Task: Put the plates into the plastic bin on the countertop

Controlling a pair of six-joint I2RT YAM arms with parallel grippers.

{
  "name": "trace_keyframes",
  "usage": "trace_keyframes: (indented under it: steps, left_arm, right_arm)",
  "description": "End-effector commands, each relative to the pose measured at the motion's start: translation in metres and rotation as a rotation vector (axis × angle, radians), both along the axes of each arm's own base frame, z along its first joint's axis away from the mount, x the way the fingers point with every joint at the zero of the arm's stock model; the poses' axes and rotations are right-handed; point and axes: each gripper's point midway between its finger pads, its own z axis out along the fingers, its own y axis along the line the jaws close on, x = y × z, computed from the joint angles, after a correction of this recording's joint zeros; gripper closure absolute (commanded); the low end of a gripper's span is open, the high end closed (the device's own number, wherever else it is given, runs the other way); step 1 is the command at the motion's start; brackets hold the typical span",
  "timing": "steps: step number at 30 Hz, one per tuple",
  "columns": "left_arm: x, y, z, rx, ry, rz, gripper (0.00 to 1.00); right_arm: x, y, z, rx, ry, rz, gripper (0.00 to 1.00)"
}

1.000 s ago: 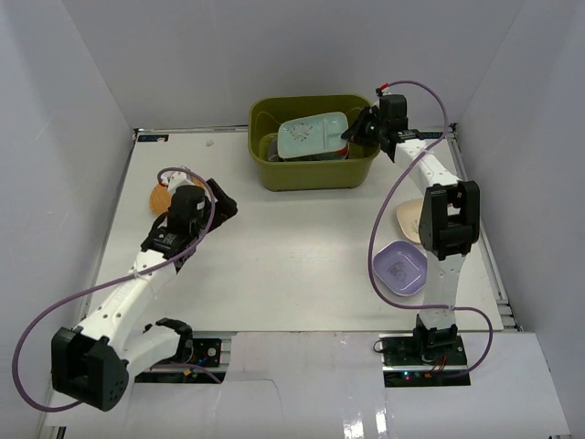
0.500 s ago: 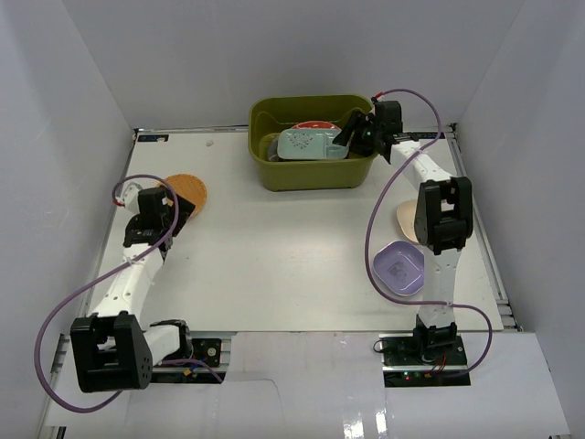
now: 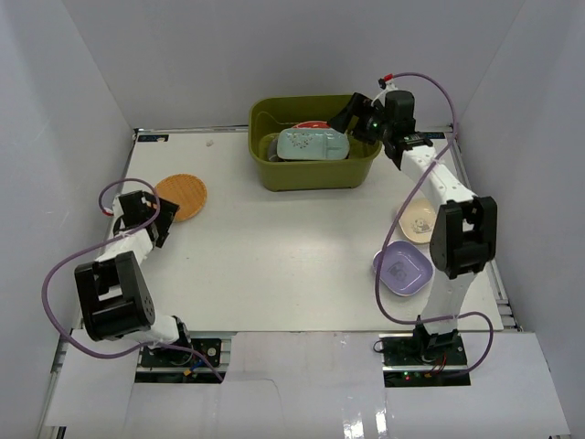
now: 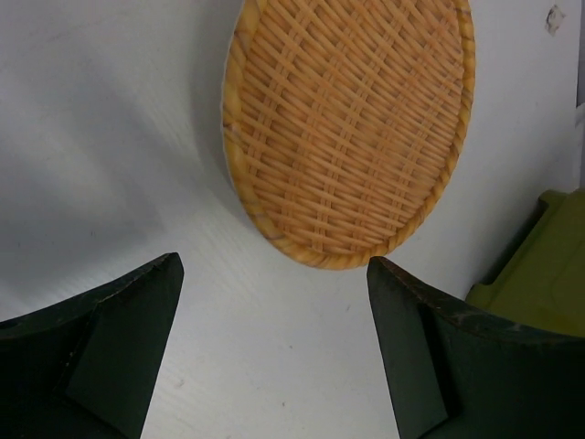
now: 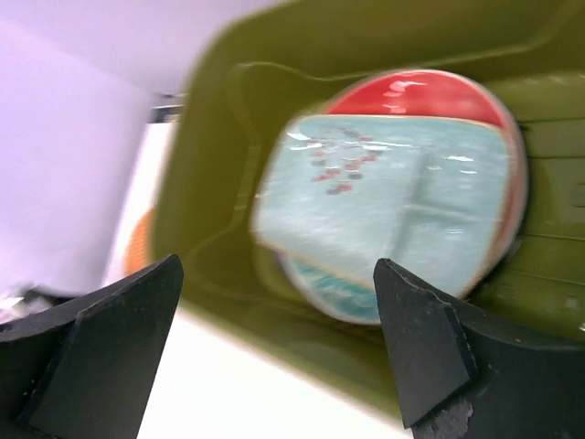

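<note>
The olive plastic bin stands at the back of the countertop. Inside it a mint oblong plate lies on top of a red plate; the right wrist view shows the mint plate over the red plate and a teal plate. My right gripper hovers open over the bin's right rim, holding nothing. An orange woven plate lies at the left. My left gripper is open just short of the orange plate, apart from it.
A cream plate and a lavender squarish plate lie on the right, beside my right arm. White walls close in the sides and back. The bin's corner shows at the right of the left wrist view.
My right gripper has opened and let go of the mint plate, which now lies in the bin. My left arm has swung back to the left, its open gripper now facing the orange plate.
</note>
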Motion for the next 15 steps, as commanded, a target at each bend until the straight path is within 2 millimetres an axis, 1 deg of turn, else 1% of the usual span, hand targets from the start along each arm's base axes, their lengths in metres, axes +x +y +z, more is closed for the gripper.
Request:
trace_keyframes:
  steps: [1, 2, 3, 4, 5, 6, 7, 9, 10, 11, 12, 14, 15]
  left_arm:
    - [0.022, 0.005, 0.006, -0.054, -0.098, -0.008, 0.08]
    - [0.024, 0.008, 0.001, -0.055, -0.084, -0.002, 0.11]
    - [0.025, 0.009, -0.003, -0.052, -0.077, -0.002, 0.13]
    - [0.028, 0.011, -0.009, -0.053, -0.064, -0.006, 0.17]
    - [0.028, 0.013, -0.013, -0.055, -0.055, 0.0, 0.18]
    - [0.028, 0.015, -0.015, -0.057, -0.051, 0.006, 0.2]
    - [0.029, 0.015, -0.019, -0.062, -0.046, 0.006, 0.22]
    - [0.031, 0.017, -0.019, -0.055, -0.055, 0.009, 0.29]
    - [0.032, 0.019, -0.021, -0.053, -0.054, 0.015, 0.34]
    - [0.032, 0.021, -0.024, -0.053, -0.054, 0.023, 0.4]
    - [0.033, 0.023, -0.026, -0.054, -0.053, 0.029, 0.42]
    - [0.035, 0.026, -0.03, -0.063, -0.056, 0.037, 0.49]
    - [0.035, 0.027, -0.031, -0.064, -0.055, 0.037, 0.51]
  right_arm:
    - [-0.035, 0.024, 0.069, 0.122, -0.166, 0.102, 0.09]
    - [-0.046, 0.026, 0.071, 0.137, -0.175, 0.112, 0.1]
    - [-0.052, 0.029, 0.072, 0.144, -0.182, 0.124, 0.1]
    - [-0.061, 0.037, 0.076, 0.155, -0.194, 0.154, 0.1]
    - [-0.07, 0.039, 0.076, 0.158, -0.194, 0.165, 0.11]
    - [-0.076, 0.042, 0.076, 0.159, -0.197, 0.176, 0.11]
    - [-0.085, 0.049, 0.077, 0.164, -0.198, 0.2, 0.11]
    - [-0.101, 0.056, 0.079, 0.192, -0.207, 0.229, 0.12]
    - [-0.113, 0.066, 0.082, 0.206, -0.211, 0.266, 0.12]
    - [-0.122, 0.07, 0.088, 0.215, -0.225, 0.284, 0.12]
    - [-0.135, 0.083, 0.083, 0.217, -0.216, 0.32, 0.12]
    - [-0.153, 0.096, 0.087, 0.221, -0.228, 0.364, 0.12]
    - [-0.167, 0.109, 0.083, 0.218, -0.221, 0.403, 0.12]
